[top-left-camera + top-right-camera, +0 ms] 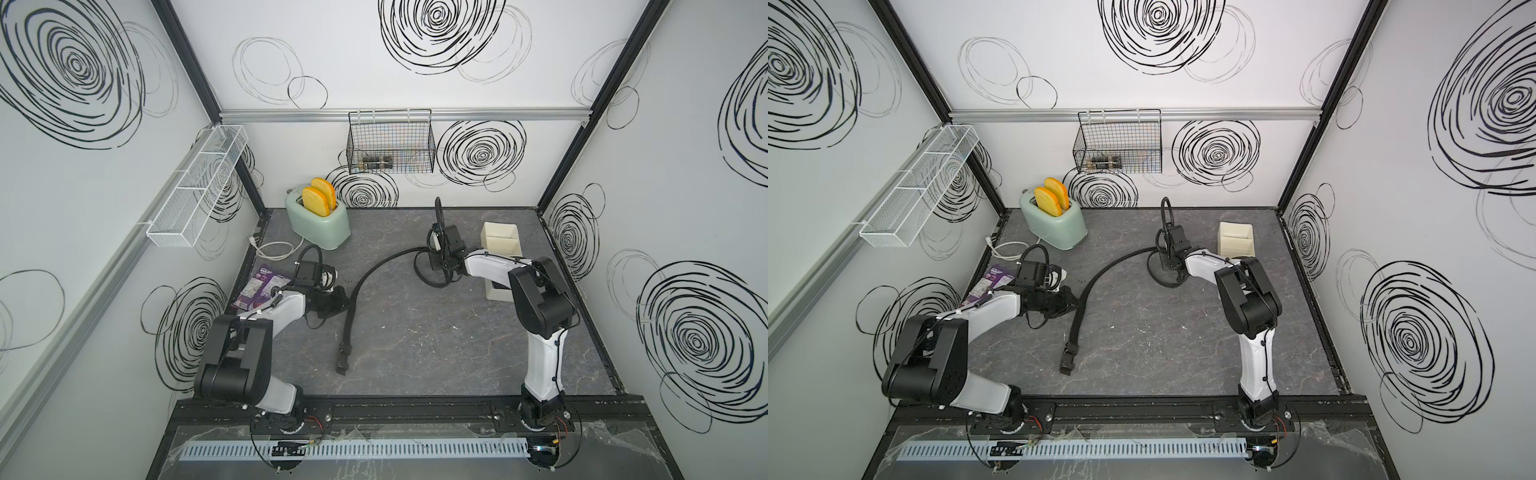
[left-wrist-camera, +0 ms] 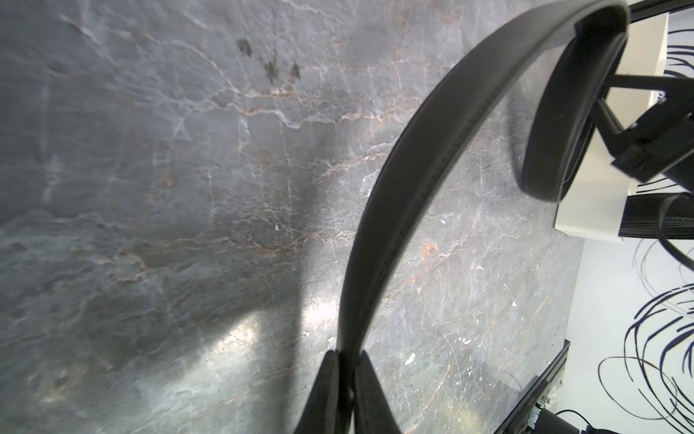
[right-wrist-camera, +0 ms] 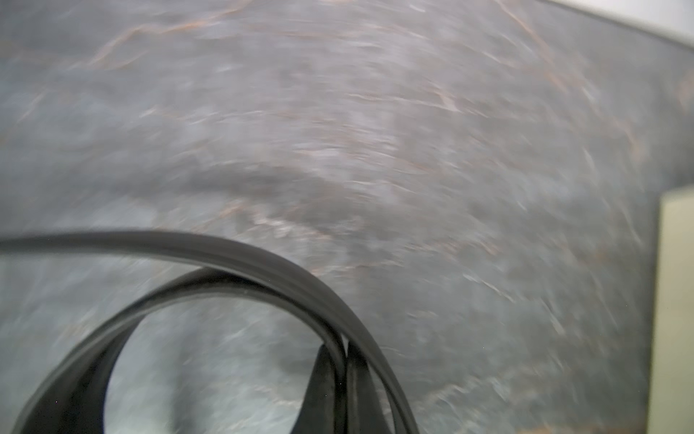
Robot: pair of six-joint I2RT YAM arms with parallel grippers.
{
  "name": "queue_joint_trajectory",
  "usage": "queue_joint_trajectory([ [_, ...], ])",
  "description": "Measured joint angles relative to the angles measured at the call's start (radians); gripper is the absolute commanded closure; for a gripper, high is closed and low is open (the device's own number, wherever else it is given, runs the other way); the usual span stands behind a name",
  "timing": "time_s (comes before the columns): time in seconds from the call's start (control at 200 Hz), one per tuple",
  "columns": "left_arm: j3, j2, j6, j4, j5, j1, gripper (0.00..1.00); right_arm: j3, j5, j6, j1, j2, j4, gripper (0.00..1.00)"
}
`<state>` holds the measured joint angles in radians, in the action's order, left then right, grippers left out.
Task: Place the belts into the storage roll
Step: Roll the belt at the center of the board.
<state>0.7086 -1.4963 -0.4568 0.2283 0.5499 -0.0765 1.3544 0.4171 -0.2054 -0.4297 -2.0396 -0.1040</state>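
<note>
The belt [image 2: 398,188] lies on the table [image 1: 415,340] in a long curve, with its buckle [image 1: 341,365] near the front middle and its other end turned in a loose loop just beside the tray [image 1: 498,226]. The left tool [image 2: 347,379] is pressed together on the strap at about mid-length. The right tool [image 3: 340,383] pinches two layers of the loop. The strap looks light and limp, yet springy, so the coil probably opens when released; gripping across its layers seems best. The tray stands near the right wall, where room is little. More open room lies toward the middle of the table.
</note>
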Motion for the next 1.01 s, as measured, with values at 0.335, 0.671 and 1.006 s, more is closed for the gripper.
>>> queue_joint_trajectory([
  [0.335,-0.023,0.01,-0.013,-0.034,-0.007,-0.028,0.87,0.148,-0.081,-0.45,0.019,-0.105,-0.139,1.0],
  [0.671,-0.183,0.121,-0.157,-0.167,-0.041,-0.141,0.87,0.359,-0.187,-0.75,-0.022,-0.206,-0.428,1.0],
  [1.006,-0.164,0.151,-0.256,-0.203,-0.114,-0.248,0.88,0.643,-0.311,-0.79,-0.076,-0.37,-0.683,1.0],
])
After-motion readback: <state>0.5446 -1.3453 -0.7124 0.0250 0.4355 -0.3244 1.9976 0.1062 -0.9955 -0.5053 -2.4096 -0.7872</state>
